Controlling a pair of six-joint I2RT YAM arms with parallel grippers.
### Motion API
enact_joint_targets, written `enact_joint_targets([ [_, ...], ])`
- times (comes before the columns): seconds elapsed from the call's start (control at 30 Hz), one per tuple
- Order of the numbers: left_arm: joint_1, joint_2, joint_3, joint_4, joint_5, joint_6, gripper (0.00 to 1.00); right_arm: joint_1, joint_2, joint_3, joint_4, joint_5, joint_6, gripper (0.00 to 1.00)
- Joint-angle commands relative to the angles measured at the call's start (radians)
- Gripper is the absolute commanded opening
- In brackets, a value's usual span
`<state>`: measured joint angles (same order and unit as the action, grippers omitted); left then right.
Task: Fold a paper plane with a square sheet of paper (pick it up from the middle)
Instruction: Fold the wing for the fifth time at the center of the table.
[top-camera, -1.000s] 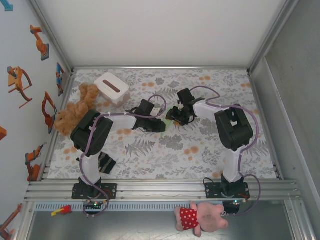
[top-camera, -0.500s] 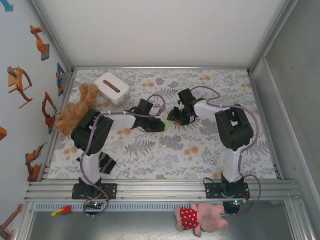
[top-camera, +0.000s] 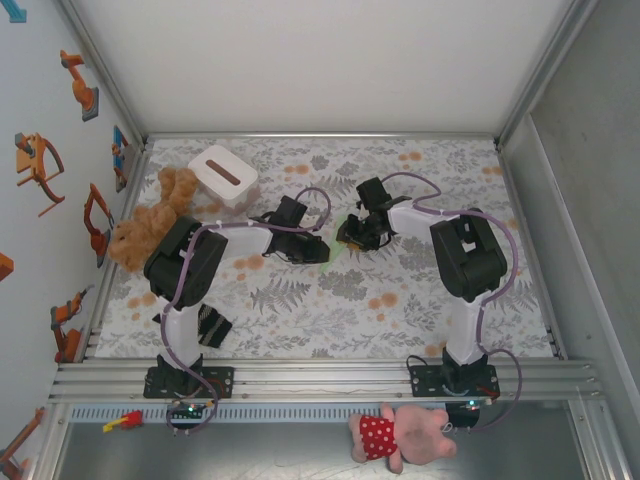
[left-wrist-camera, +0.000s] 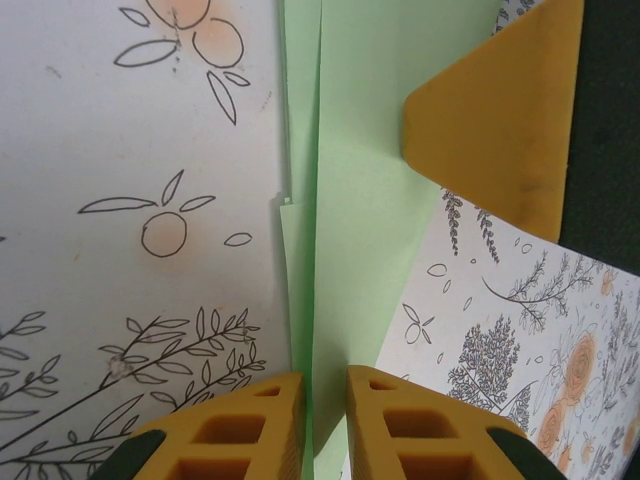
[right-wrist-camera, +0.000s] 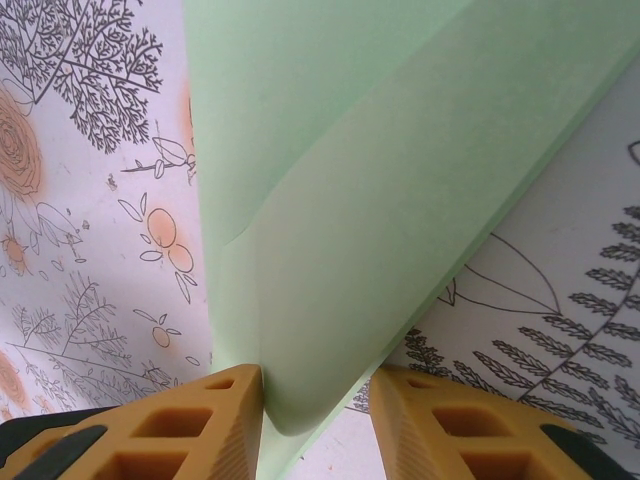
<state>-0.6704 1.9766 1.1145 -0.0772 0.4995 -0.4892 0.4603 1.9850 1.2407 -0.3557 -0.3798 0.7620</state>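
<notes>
The paper plane (left-wrist-camera: 360, 200) was a long, thin fold of pale green paper near the middle of the tabletop (top-camera: 400, 300), well away from every edge. The left gripper (left-wrist-camera: 325, 385) was clamped tight on one end of it. The right gripper (right-wrist-camera: 318, 378) had its two fingers on both sides of the other end, but I could not tell if they squeezed it
</notes>
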Motion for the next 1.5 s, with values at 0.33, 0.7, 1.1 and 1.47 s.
enact_joint_targets([
  [0.33, -0.015, 0.105, -0.004, -0.141, -0.076, 0.014, 0.19, -0.025, -0.045, -0.053, -0.07, 0.085, -0.05, 0.39],
  [0.7, -0.021, 0.113, 0.01, -0.16, -0.082, 0.021, 0.19, -0.05, -0.282, -0.191, 0.142, -0.09, -0.093, 0.42],
  [1.1, -0.02, 0.113, 0.009, -0.161, -0.081, 0.021, 0.19, -0.002, -0.133, -0.122, 0.227, -0.167, -0.053, 0.16],
  [1.47, -0.022, 0.114, 0.018, -0.161, -0.073, 0.019, 0.2, 0.0, -0.08, -0.094, 0.233, -0.174, -0.049, 0.15],
])
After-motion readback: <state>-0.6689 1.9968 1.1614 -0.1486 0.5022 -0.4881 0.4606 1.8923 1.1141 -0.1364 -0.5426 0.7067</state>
